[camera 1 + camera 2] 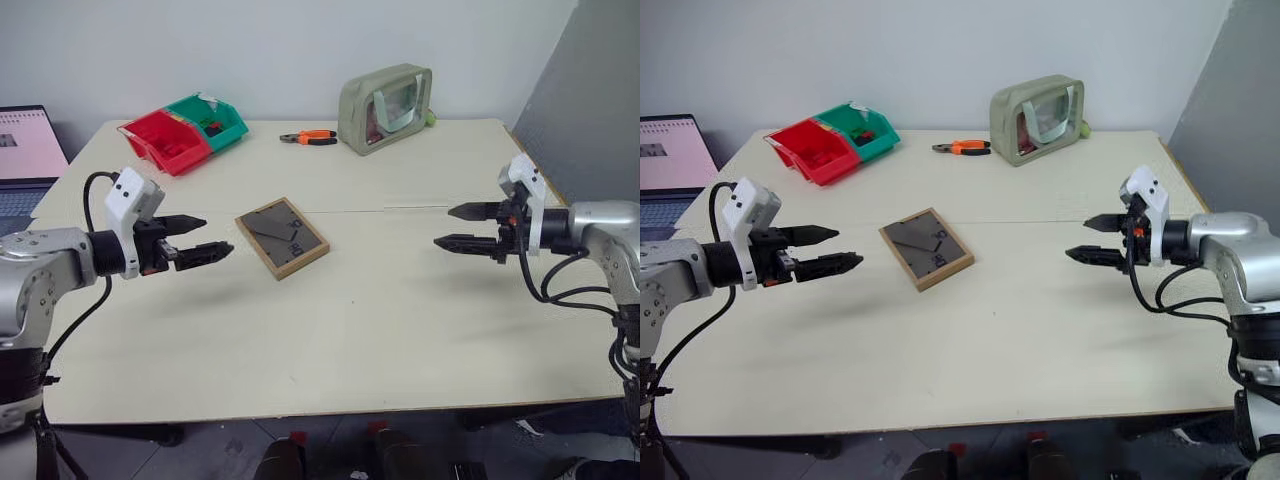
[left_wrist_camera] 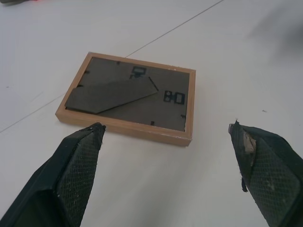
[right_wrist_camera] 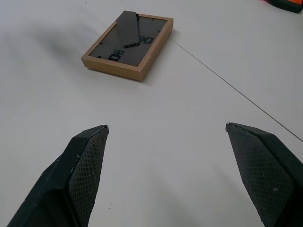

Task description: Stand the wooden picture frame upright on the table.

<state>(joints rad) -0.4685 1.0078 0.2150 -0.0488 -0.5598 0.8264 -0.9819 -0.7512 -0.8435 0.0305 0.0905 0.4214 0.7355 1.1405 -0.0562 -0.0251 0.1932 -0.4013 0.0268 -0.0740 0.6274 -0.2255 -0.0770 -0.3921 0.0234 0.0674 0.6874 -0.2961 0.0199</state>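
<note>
- Table: large pale cream rectangular tabletop with a thin seam line running across it from side to side; carries every item below.
- Wooden picture frame: small rectangular light-wood frame; lies flat, face down, dark brown-grey back panel up with its stand folded flat against the panel; sits left of the tabletop's centre, across the seam, mostly on its near side, turned at an angle to the table edges; touched by neither gripper.
- Left gripper: two black fingers spread wide, holding nothing; hovers above the tabletop near its left edge, tips pointing toward the frame and stopping short of it; in the left wrist view the frame lies just beyond and between the two fingertips.
- Right gripper: two black fingers spread wide, holding nothing; hovers above the right part of the tabletop, pointing toward the frame, well apart from it.
- Red plastic bin and green plastic bin: open storage bins set side by side, touching, near the far left corner; small contents too small to tell.
- Orange-handled pliers: lying flat near the far edge, between the bins and the pouch.
- Greenish zip pouch: boxy soft case with a clear front window; stands upright at the far edge, right of the pliers.
</note>
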